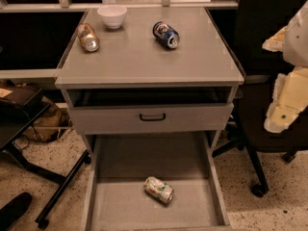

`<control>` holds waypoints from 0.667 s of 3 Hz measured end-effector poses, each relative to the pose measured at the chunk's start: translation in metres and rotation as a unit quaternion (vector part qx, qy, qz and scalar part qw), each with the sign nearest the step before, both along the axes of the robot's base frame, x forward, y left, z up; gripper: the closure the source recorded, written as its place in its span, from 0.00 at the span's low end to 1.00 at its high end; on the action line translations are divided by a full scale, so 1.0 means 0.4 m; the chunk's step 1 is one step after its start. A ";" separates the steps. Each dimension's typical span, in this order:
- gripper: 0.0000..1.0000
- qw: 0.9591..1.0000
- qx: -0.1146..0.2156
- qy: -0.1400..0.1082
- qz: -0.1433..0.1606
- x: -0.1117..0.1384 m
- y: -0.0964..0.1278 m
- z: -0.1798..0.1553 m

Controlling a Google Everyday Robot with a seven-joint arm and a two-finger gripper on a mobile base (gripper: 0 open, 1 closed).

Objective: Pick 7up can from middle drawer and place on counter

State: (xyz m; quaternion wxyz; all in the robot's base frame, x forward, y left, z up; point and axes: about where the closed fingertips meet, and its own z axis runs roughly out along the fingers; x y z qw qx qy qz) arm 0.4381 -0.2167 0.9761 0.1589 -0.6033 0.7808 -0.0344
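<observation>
Broad flat grey counter (144,57): carries a white bowl (112,16), a brown-gold can (88,37) and a dark blue can (166,34); no 7up there.
Wide shallow grey middle drawer (120,162): stands pulled open.
Pale cream gripper (285,102): at the right edge, well apart from the drawer; fully open.
Small silvery-white, green-marked 7up can (158,189): lies on its side on the drawer floor.
Judged: reach, grasp, lift and placing all left.

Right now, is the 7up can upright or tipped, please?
Tipped: 7up can lies sideways in the middle drawer; pincer at right edge.
</observation>
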 end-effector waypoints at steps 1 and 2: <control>0.00 1.000 0.000 0.000 0.000 0.000 0.000 0.000; 0.00 1.000 0.013 0.003 -0.005 0.005 0.008 -0.041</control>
